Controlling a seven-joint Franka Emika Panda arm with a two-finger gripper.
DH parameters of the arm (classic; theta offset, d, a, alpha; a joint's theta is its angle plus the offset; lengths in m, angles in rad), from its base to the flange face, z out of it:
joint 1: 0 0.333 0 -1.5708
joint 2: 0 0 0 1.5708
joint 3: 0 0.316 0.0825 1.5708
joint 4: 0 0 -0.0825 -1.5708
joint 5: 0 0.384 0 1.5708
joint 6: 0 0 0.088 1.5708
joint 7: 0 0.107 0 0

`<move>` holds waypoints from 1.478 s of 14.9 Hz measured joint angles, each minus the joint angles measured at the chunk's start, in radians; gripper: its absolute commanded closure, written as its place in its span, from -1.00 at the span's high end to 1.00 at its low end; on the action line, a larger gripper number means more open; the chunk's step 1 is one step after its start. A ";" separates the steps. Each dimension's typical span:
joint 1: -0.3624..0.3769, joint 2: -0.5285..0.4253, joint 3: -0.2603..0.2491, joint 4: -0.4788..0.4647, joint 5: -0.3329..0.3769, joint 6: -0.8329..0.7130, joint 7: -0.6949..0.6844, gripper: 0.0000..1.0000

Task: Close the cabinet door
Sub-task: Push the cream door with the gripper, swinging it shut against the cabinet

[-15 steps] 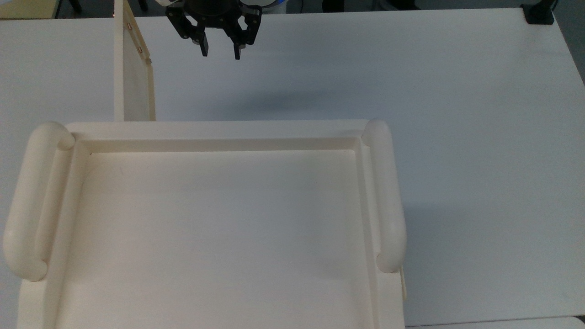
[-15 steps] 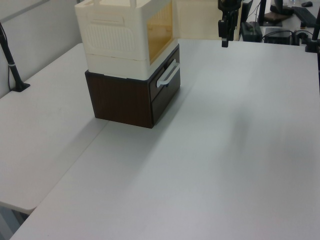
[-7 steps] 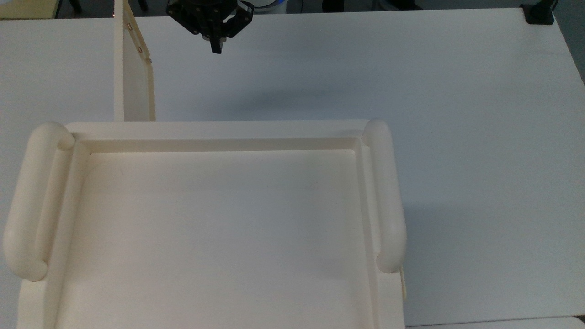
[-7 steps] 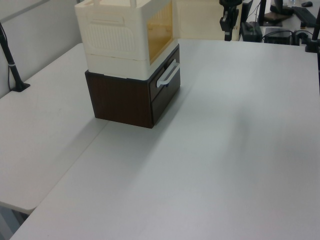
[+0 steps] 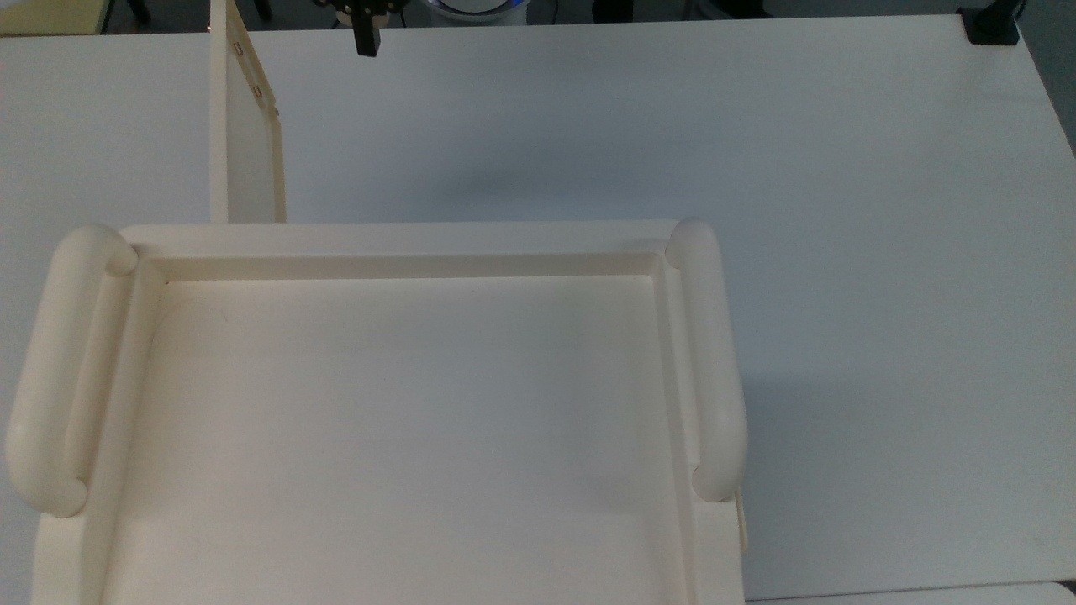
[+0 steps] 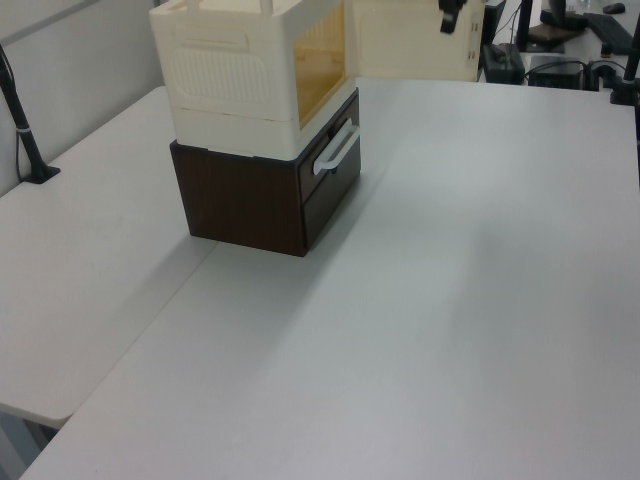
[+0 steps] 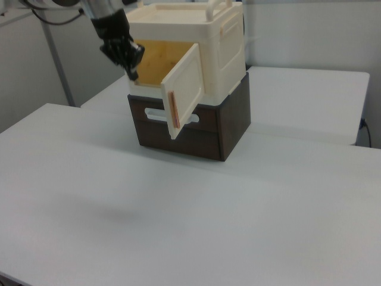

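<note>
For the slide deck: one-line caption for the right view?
Gripper hovers beside the open cabinet door, cabinet interior exposed.

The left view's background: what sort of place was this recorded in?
Probably a lab or office workroom. A cream cabinet with its door open sits on a dark wooden drawer unit on a plain white table; cables and equipment crowd behind it, and a robot end effector hovers nearby.

This is looking like a lab or office workroom: wide white desks (image 6: pixel 450 300) are filling the space, a black clamp mount (image 5: pixel 992 25) is gripping one desk's corner, and monitors and cables (image 6: pixel 580 40) are sitting beyond the far edge.
</note>
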 measured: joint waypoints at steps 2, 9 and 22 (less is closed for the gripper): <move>-0.016 -0.023 -0.001 0.006 0.000 0.092 0.000 -1.00; -0.091 -0.020 -0.035 -0.002 0.000 0.371 0.000 -1.00; -0.120 0.045 -0.080 -0.079 0.075 0.372 -0.106 -1.00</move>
